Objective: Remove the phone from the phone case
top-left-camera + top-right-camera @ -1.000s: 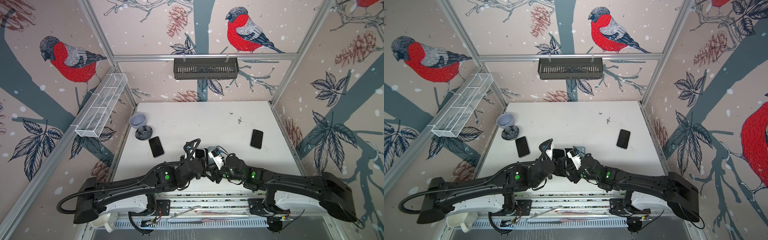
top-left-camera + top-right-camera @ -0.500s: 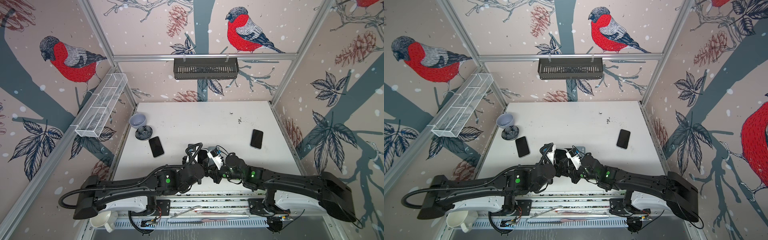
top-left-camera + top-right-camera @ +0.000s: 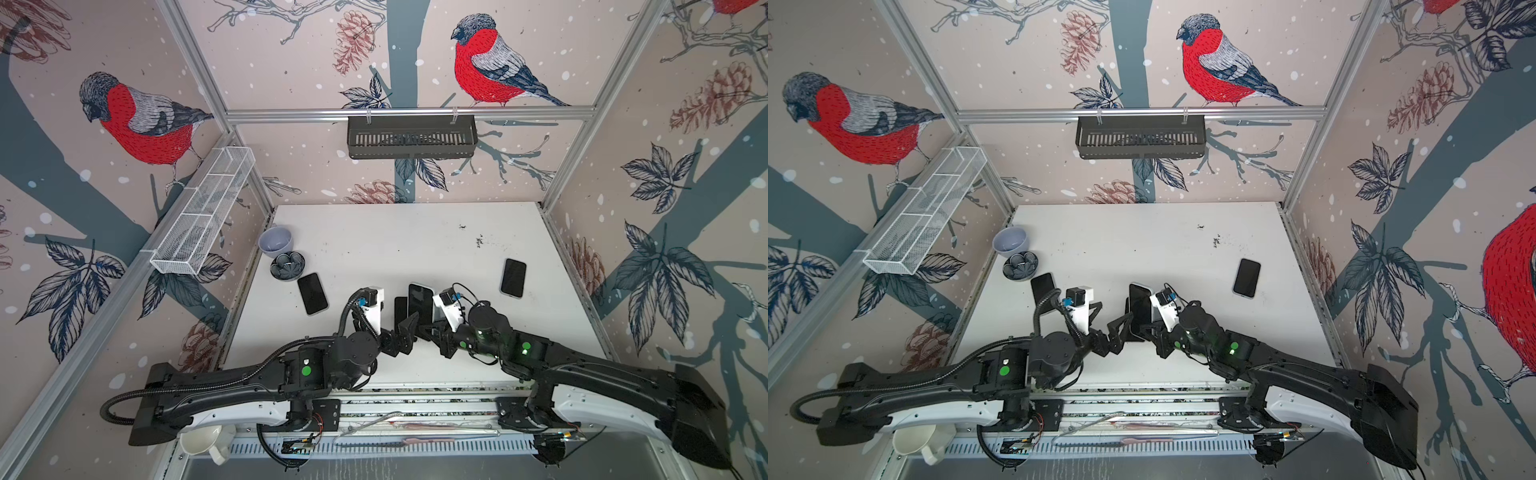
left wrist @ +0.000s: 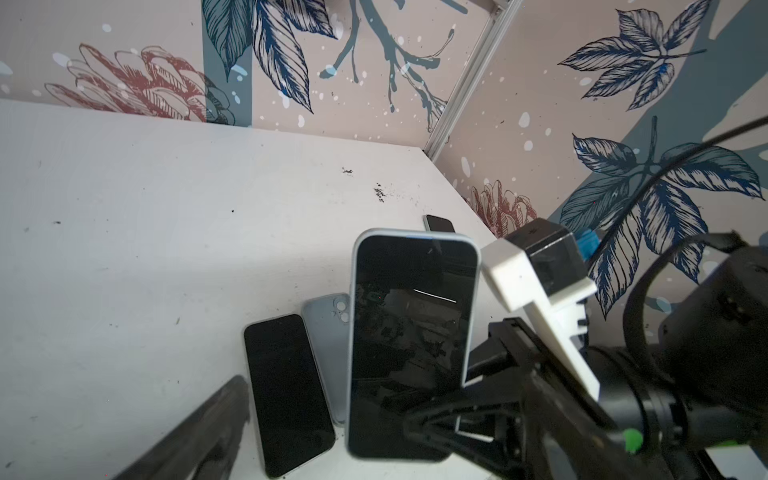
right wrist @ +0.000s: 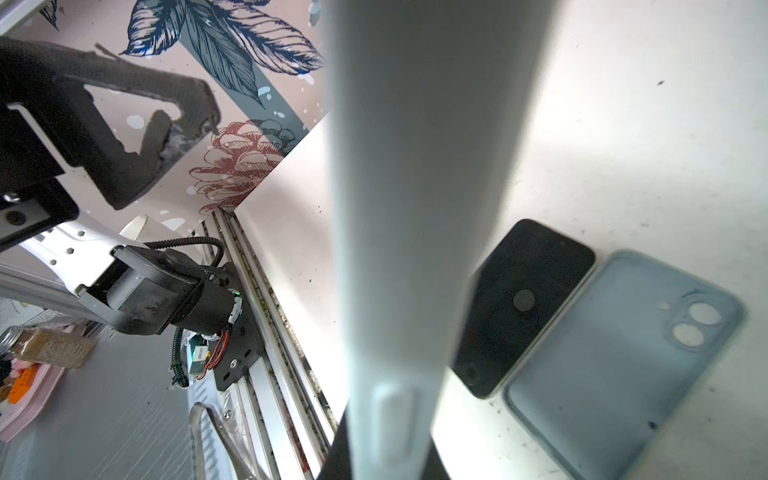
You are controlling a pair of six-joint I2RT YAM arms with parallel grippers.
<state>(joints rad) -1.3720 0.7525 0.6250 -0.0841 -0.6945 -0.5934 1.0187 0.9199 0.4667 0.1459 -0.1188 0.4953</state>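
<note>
A phone (image 3: 420, 305) (image 3: 1139, 309) in a pale blue phone case (image 4: 354, 316) stands upright over the table's front middle, screen toward the left arm. My right gripper (image 3: 432, 330) (image 3: 1152, 332) is shut on its lower edge. In the right wrist view the case's pale side (image 5: 415, 208) fills the middle. My left gripper (image 3: 405, 332) (image 3: 1117, 332) hangs open just left of it, not touching; one of its fingers (image 4: 208, 428) shows in the left wrist view. A bare phone (image 4: 286, 390) (image 5: 523, 307) and an empty blue case (image 4: 328, 345) (image 5: 623, 361) lie flat below.
Two more dark phones lie on the table, one to the left (image 3: 312, 293) and one to the right (image 3: 513, 277). A lilac bowl (image 3: 275, 240) and a dark dish (image 3: 287, 266) sit by the left wall. A black basket (image 3: 411, 136) hangs on the back wall.
My left gripper has opened wide and risen a little, still beside the cased phone. The right gripper has closed and keeps the cased phone upright.
</note>
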